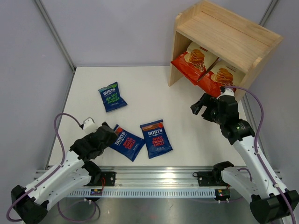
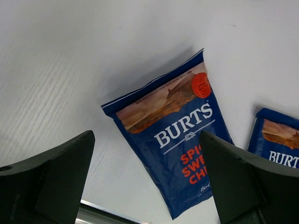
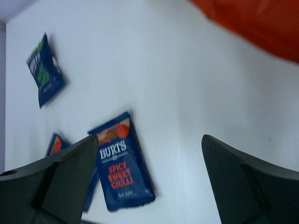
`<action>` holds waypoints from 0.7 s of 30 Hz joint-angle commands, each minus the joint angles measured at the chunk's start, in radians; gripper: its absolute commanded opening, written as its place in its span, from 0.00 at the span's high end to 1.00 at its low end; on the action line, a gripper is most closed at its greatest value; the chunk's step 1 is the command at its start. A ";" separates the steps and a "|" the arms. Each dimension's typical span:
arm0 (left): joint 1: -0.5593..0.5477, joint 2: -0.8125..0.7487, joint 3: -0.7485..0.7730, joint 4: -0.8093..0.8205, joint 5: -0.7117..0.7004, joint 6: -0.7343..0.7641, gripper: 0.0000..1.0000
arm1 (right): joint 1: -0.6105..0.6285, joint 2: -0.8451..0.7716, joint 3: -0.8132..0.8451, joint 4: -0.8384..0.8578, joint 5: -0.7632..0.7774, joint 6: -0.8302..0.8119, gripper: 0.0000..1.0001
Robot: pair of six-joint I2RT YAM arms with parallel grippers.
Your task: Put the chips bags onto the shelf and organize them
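Right-hand blue bag (image 1: 156, 138) (image 3: 122, 163): "BURTS", red "SPICY SWEET CHILLI". Middle blue bag (image 1: 127, 142) (image 2: 173, 135): "BURTS", red lines cut off at "SPI / SWE / CHI" in the left wrist view. Far blue bag (image 1: 112, 97): "BURTS", green "SEA SALT", rest too small. Red bags (image 1: 192, 61) (image 1: 217, 80): print unreadable.

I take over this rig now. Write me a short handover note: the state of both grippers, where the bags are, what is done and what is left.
Left gripper: fingers open, empty, above the near red-lettered Burts bag.
Right gripper: fingers open, empty, just in front of the shelf.
Done: first Cassava Chips bag and second Cassava Chips bag lean side by side on the lower tier.
Left: three bags lie flat on the table: the near one, the other red-lettered Burts bag beside it, and the green-lettered Burts bag farther back. Upper tier shows no bag.
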 commanded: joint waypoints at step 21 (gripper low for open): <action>0.005 0.037 -0.326 0.366 0.121 -0.302 0.70 | -0.005 -0.134 -0.228 0.394 -0.768 0.156 0.02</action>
